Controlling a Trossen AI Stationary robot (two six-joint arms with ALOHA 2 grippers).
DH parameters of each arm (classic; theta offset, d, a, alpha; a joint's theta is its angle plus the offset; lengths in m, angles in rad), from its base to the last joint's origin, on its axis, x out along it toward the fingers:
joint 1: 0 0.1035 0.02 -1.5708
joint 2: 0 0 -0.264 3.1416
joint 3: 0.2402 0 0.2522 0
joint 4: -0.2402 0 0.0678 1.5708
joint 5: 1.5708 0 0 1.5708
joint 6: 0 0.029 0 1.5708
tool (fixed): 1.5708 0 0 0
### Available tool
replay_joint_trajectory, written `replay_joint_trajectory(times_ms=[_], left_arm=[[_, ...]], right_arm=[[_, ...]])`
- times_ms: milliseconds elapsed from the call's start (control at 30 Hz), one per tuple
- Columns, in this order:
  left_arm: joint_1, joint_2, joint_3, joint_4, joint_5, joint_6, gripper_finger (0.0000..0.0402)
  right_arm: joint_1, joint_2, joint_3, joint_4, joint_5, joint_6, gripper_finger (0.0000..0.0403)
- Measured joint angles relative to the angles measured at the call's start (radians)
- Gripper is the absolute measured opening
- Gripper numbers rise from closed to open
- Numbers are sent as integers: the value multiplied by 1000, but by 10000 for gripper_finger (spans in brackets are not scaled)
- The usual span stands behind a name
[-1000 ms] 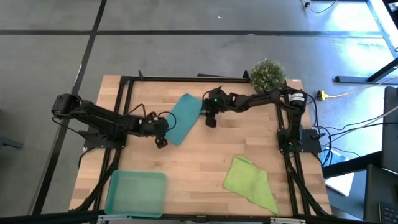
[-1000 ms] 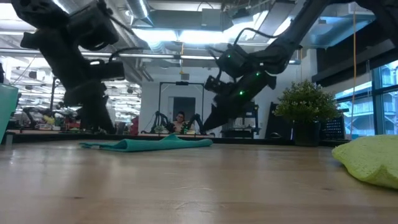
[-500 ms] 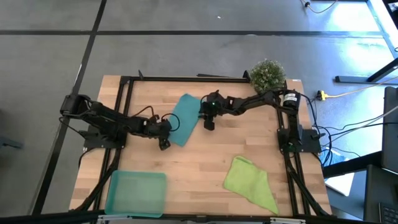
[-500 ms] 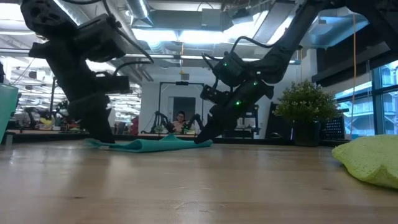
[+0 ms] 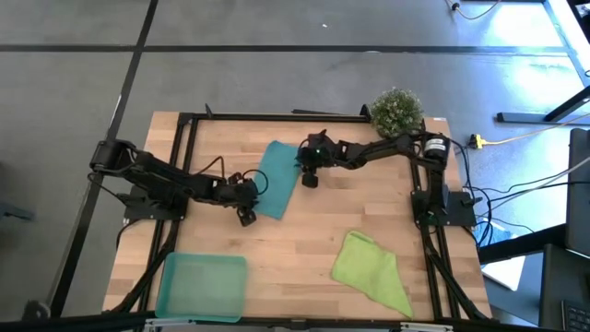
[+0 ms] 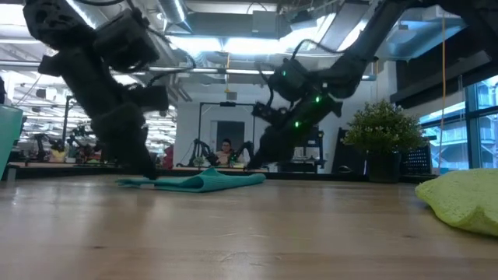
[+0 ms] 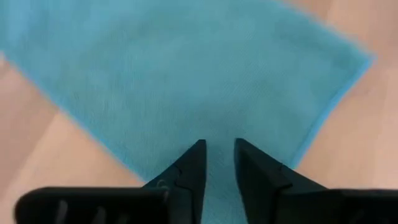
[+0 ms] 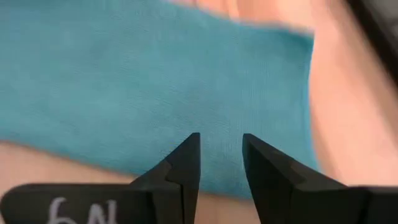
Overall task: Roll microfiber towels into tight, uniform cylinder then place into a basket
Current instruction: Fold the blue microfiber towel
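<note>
The teal towel (image 5: 276, 167) is spread flat near the middle of the table (image 5: 313, 231). Its long axis is set on a slant, running from the far end beside the right gripper (image 5: 311, 179) down to the near end beside the left gripper (image 5: 246, 218). In the low view a small hump is seen in the cloth. The left gripper is held low at the towel's near-left edge, its fingers (image 7: 193, 163) parted by a narrow gap over the cloth; whether cloth is pinched cannot be told. The right gripper is held at the far-right edge, fingers (image 8: 186, 163) slightly apart above the cloth. The lime towel (image 5: 372, 266) is crumpled at the near right. The basket (image 5: 201, 286) is placed at the near-left corner.
</note>
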Motion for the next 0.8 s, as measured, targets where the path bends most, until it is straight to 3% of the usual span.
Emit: replay_joint_trajectory(times_ms=[300, 467, 800], left_arm=[[-41, -116, 21, -98, -99, 76, 78], [-61, -168, 21, -118, -119, 77, 78], [-100, -182, 22, -131, -120, 77, 78]], right_arm=[[175, -24, 1, -74, -252, -193, 120], [258, -6, 0, -58, -203, -337, 120], [281, 68, 0, 50, -185, -365, 120]])
